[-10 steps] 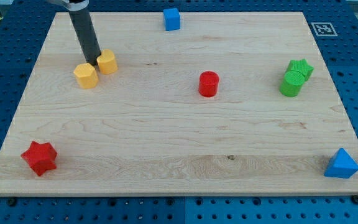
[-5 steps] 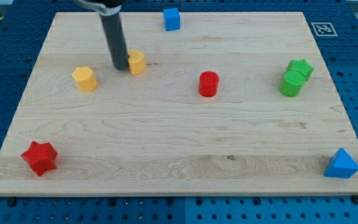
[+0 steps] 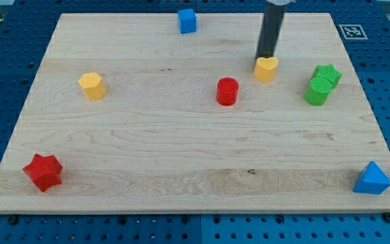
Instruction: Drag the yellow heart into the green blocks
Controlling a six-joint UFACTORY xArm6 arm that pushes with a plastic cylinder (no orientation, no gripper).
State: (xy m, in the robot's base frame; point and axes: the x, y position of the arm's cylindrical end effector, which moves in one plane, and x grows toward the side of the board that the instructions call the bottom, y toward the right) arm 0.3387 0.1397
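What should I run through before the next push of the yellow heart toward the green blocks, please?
1. My tip at the yellow heart: ok, at its top edge.
2. Tip behind the heart for a rightward push: not ok, it sits above, not left.
3. Path to the green star and green cylinder: ok, nothing between.
4. Heart touching the greens: not ok, a gap remains.
5. Red cylinder clear of the heart: ok, apart at left.

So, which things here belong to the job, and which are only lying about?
Job:
yellow heart
green star
green cylinder
my tip, just above the heart

Lying about:
yellow hexagon
red cylinder
red star
blue cube
blue triangle
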